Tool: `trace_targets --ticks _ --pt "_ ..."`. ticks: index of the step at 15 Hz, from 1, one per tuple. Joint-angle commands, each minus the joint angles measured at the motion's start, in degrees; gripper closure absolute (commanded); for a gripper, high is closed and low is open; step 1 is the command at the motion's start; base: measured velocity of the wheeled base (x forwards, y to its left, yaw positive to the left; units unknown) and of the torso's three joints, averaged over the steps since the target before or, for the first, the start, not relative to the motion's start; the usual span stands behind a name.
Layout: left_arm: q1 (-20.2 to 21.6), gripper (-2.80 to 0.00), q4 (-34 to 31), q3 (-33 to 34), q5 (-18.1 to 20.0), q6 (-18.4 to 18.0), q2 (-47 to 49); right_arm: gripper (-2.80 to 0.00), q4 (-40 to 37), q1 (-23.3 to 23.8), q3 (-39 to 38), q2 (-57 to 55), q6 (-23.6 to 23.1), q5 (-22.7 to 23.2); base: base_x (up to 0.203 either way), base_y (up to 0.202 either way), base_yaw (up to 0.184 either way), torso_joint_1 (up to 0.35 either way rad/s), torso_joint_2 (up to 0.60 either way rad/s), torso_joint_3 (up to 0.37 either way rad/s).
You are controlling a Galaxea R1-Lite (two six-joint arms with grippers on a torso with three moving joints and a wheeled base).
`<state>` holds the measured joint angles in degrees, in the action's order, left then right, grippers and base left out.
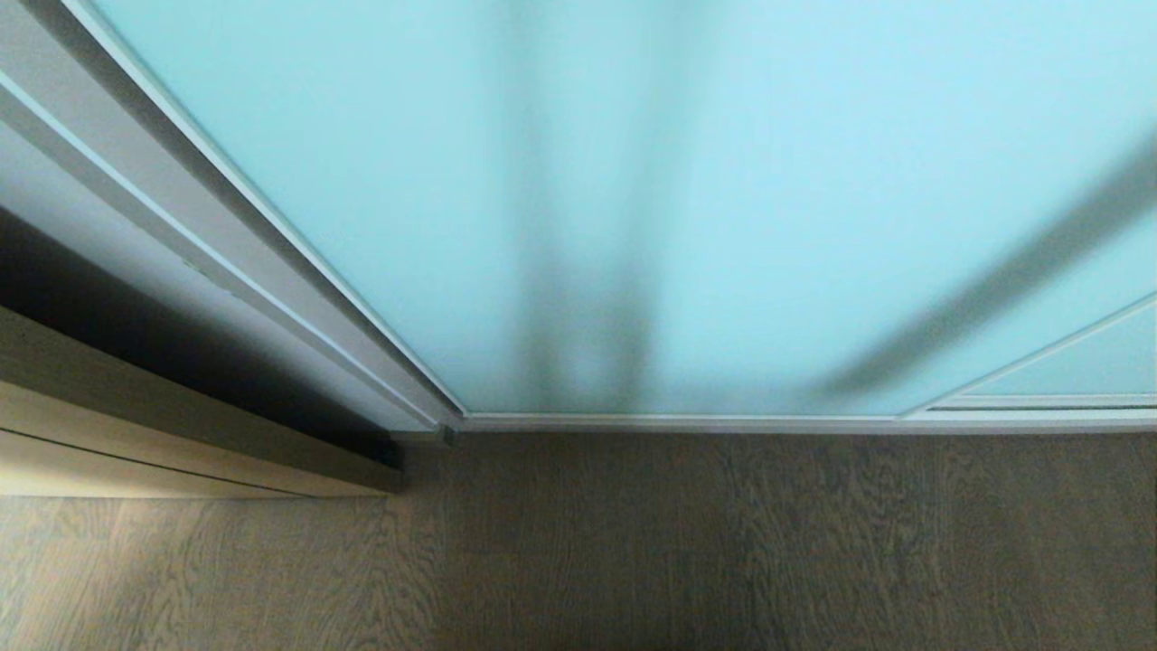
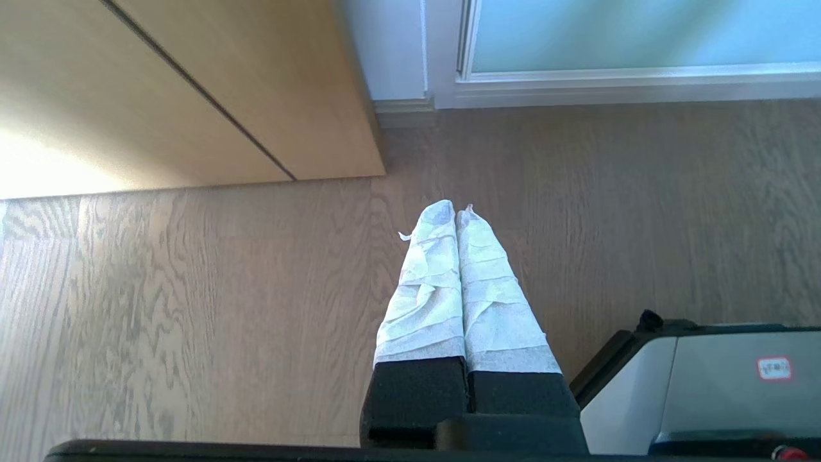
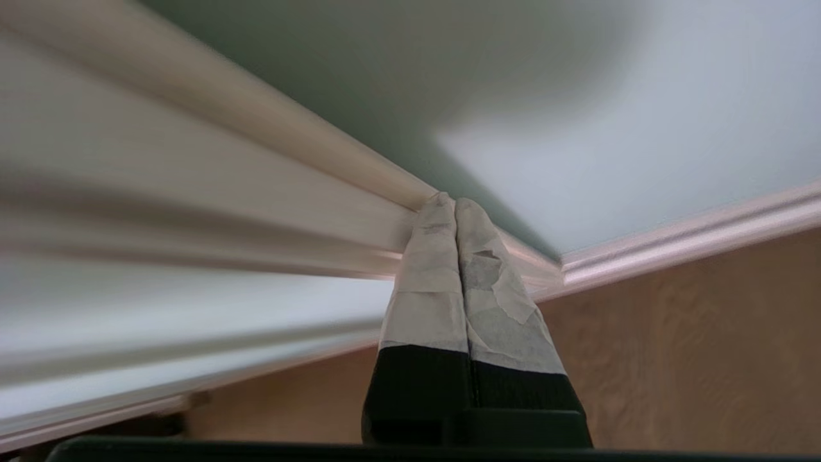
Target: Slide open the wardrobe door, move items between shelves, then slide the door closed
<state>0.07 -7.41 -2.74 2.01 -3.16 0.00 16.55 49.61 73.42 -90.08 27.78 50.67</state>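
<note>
While the left hand hangs pressed together over the floor, the right hand, pressed together, points at the sliding wardrobe door frame at twelve o'clock.

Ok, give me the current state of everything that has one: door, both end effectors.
Frosted pale aqua-blue glass sliding wardrobe door in a silver-white frame: covers the opening ahead; no shelf or cushion visible.
Right end effector: shut, empty, paper-wrapped tips at the door frame's vertical edge; contact cannot be confirmed.
Left end effector: shut, empty, hanging over the wood-grain floor, beside the light wooden cabinet front.
</note>
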Motion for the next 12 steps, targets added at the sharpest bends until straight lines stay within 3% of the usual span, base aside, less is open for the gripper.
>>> trace_targets --ticks 1,12 --pt "0.0 0.00 -0.1 0.0 0.0 0.0 0.1 0.00 1.1 0.0 -0.3 0.2 -0.3 0.1 0.000 0.000 0.000 0.000 0.00 0.000" --pt "0.0 0.00 -0.1 0.0 0.0 0.0 0.1 0.00 2.0 0.4 -0.6 -0.2 -0.6 -0.1 0.000 0.000 0.000 0.000 0.00 0.000"
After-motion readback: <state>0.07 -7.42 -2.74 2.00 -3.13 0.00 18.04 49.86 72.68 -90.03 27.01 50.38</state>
